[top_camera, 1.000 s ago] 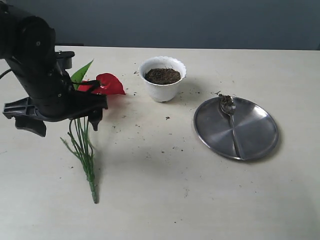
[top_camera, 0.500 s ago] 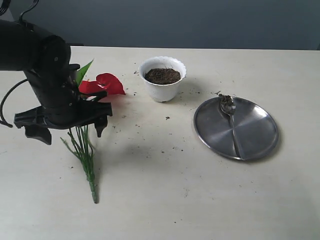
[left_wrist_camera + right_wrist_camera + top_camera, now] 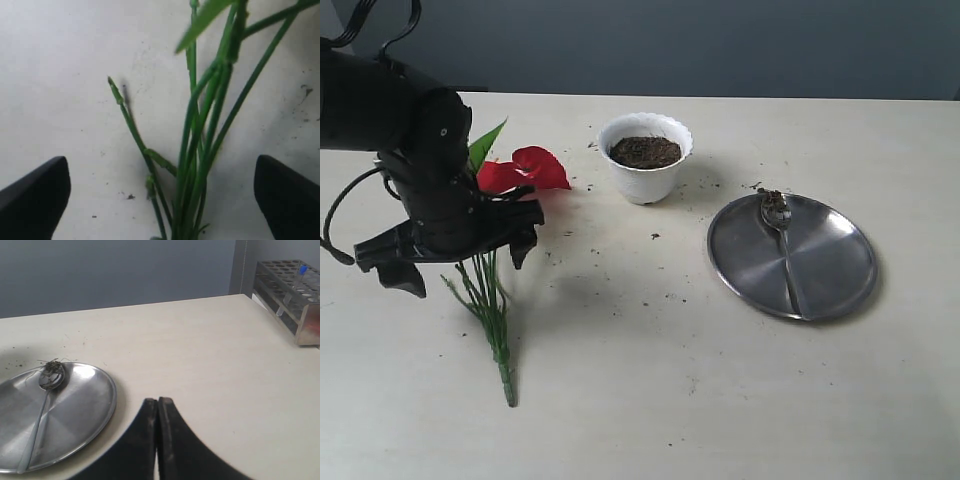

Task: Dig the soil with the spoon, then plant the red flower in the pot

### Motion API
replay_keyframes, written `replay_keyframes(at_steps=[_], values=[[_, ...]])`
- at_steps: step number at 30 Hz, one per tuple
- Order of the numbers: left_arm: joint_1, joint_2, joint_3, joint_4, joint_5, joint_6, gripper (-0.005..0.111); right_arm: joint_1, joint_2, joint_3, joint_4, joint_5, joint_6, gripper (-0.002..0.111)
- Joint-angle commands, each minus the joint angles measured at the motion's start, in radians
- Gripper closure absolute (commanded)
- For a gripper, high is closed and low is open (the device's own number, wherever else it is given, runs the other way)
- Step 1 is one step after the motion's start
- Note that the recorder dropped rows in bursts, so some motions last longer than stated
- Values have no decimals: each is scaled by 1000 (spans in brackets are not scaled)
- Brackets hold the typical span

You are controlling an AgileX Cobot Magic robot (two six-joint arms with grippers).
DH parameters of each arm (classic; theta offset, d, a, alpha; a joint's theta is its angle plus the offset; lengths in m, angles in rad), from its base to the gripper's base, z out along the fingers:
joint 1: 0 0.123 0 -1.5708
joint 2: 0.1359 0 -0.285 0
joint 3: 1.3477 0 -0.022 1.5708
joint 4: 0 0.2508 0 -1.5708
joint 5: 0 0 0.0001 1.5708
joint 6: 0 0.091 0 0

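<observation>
Since a second ago the left arm has swung down and inward, bringing the black left gripper lower over the stems. Nothing else on the table has shifted. The artificial red flower, with glossy heart-shaped blooms, lies flat on the pale table. Its long thin green stems run between the gripper's two fingers, which stand spread wide on either side, clear of them. The blooms and a green leaf lie just past the gripper's body, on the side toward the pot, and the stem ends stick out on the gripper's other side. The small white plastic pot with a scalloped rim stands upright, well apart from this gripper, filled with dark brown crumbly soil. Farther off still lies a round flat steel plate carrying the slim silver spoon, with crumbs of soil on its bowl. The right gripper hangs empty near the plate's edge with its jaws pressed together. A metal test-tube rack stands well beyond it.
</observation>
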Motion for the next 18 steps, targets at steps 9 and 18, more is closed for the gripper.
replay_keyframes(at_steps=[9, 18], values=[[-5, 102, -3, -34, -67, -42, 14, -4, -4, 2, -1, -5, -4, 109], [-4, 110, -3, -64, -111, -45, 14, -4, -4, 2, -1, -5, -4, 109]])
